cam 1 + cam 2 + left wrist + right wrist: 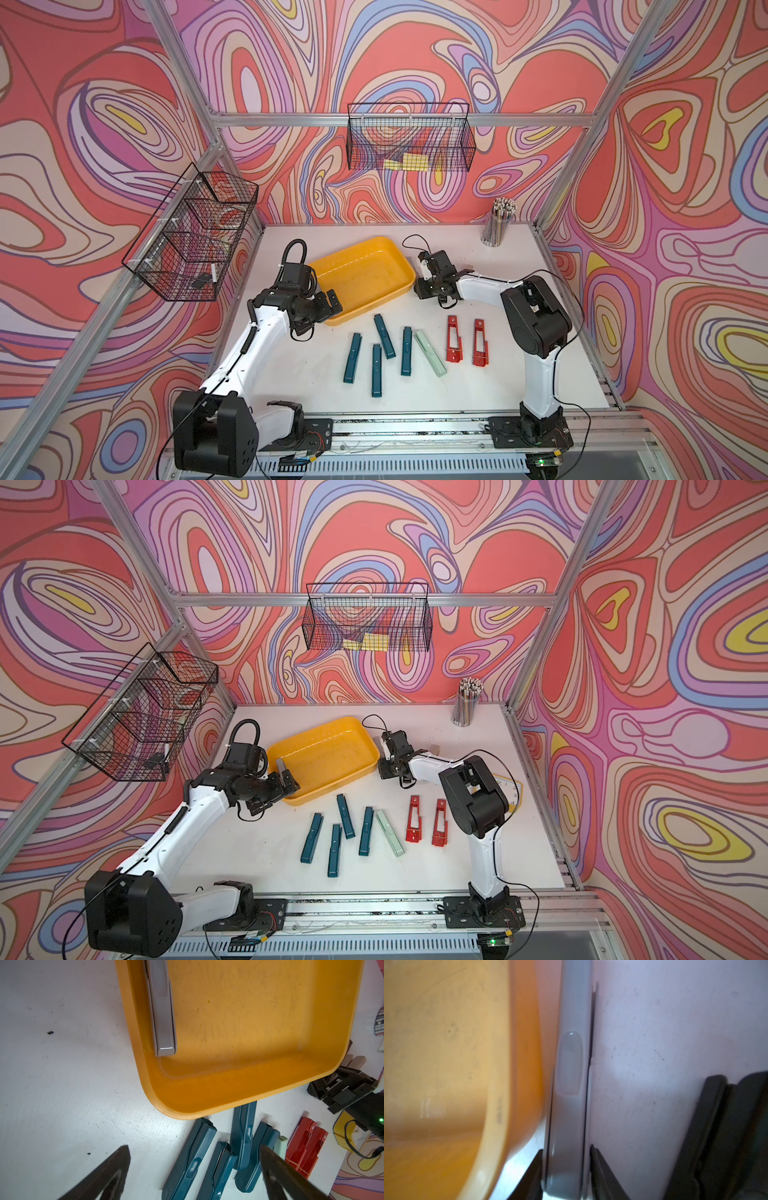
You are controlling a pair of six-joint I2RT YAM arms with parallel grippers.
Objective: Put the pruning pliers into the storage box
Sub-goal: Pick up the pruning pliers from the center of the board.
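Two end effectors | left (193, 1148) apart | right (565, 1150) clamps grey pliers (569, 1064) (beside storage box (361, 270))

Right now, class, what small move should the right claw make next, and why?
Probably lift straight up: the right claw grips the grey pliers, which lie on the table just outside the storage box rim, so they must clear it.

Bright, even light, soft shadows, bowed edges in both top views; storage box (446, 1053) blurry up close, perhaps motion.
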